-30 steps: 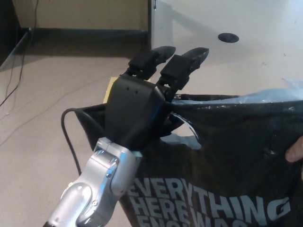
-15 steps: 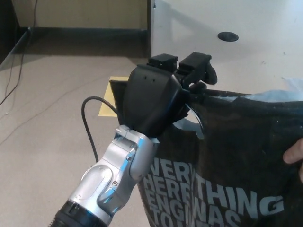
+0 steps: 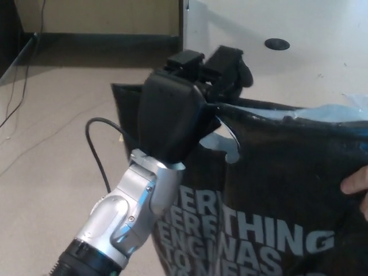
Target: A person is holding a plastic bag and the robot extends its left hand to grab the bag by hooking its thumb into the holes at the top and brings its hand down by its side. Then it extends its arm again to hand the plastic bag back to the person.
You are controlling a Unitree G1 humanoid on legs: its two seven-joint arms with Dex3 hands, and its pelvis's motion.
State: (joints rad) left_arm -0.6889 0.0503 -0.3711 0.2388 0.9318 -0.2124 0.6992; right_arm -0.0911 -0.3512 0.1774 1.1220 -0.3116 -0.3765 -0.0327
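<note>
A black plastic bag point(image 3: 287, 178) with pale block lettering fills the lower right of the head view. My left hand point(image 3: 184, 109) is at the bag's top left edge, fingers curled over the rim beside the cut-out handle hole point(image 3: 227, 146), shut on the bag. The thumb is hidden behind the palm and the bag. A person's fingers point(image 3: 355, 187) hold the bag at the right edge. Something light blue point(image 3: 322, 112) shows inside the bag's open top. My right hand does not show.
A white table point(image 3: 287, 34) with a dark round hole point(image 3: 277, 44) stands behind the bag. Beige floor lies to the left, with a black cable point(image 3: 17, 98) along it and a dark baseboard point(image 3: 103, 40) at the back wall.
My left hand's fingers went from stretched out to curled down over the bag's rim. Hand and bag top then shifted slightly left and up.
</note>
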